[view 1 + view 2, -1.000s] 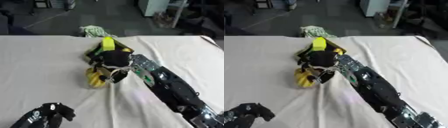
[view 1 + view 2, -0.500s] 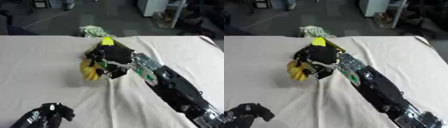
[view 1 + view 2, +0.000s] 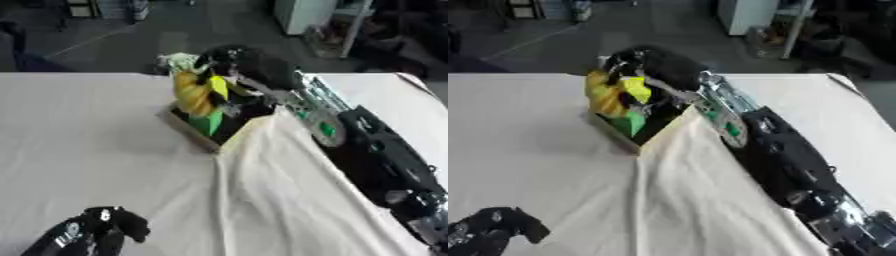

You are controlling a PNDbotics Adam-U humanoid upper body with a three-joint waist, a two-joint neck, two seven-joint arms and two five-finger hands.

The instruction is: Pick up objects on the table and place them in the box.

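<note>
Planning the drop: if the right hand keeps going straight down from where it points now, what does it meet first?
Probably the box. The right hand, curled on the yellow object, hangs over its dark opening, where something green lies; depth is unclear.

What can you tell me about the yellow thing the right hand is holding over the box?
The yellow object looks firm and ribbed, orange-yellow with a bright yellow block beside it; what it is cannot be made out. The right hand grips it from above, fingers curled round its top. It hangs upright at the far middle of the table, over the open box, with its lower end at the box's dark opening, next to something green inside.
</note>
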